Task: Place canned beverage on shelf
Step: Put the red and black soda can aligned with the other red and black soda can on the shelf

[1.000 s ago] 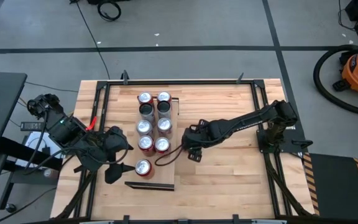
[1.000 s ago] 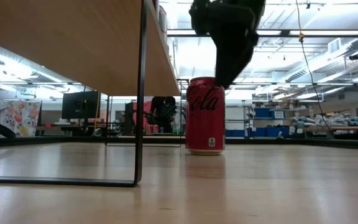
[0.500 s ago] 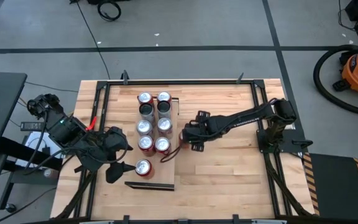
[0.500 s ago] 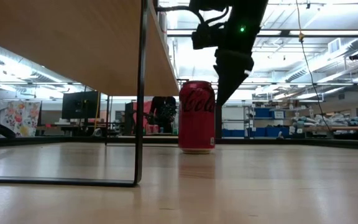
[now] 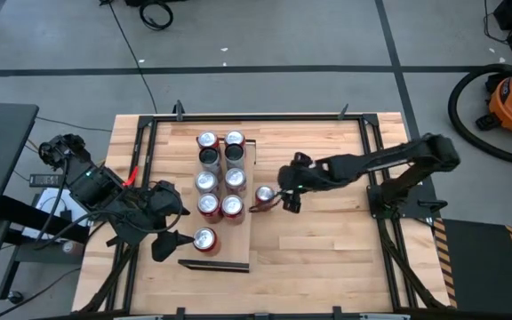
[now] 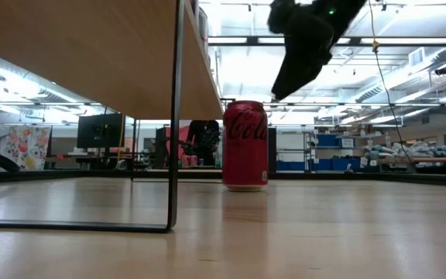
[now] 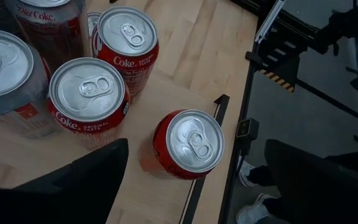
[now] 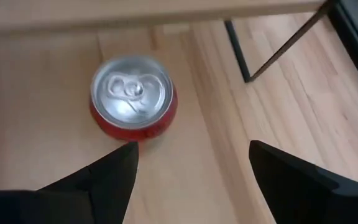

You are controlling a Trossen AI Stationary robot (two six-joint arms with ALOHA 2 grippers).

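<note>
A red canned beverage point(image 5: 264, 194) stands upright on the tabletop, just right of the shelf point(image 5: 229, 252); it also shows in the low view point(image 6: 245, 145) and the right wrist view point(image 8: 133, 96). My right gripper point(image 5: 289, 201) hovers open to its right and above it point(image 6: 289, 77), and the can lies beyond the fingertips point(image 8: 191, 148). Several cans stand on the shelf, one red can point(image 5: 204, 238) apart near its near end. My left gripper point(image 5: 163, 238) hangs open left of that can point(image 7: 189, 144), above shelf height.
The shelf stands on thin dark legs point(image 6: 175, 116), with free room under its board point(image 6: 76, 54). One leg point(image 8: 272, 46) shows near the can. Bare tabletop point(image 5: 327, 240) lies right of the shelf. A dark frame point(image 5: 372, 151) runs round the table.
My right gripper has drawn back from the can toward the table's right edge and risen a little, leaving the can uncovered and standing alone. Before that the can slid slightly toward the shelf and stayed upright on the table.
</note>
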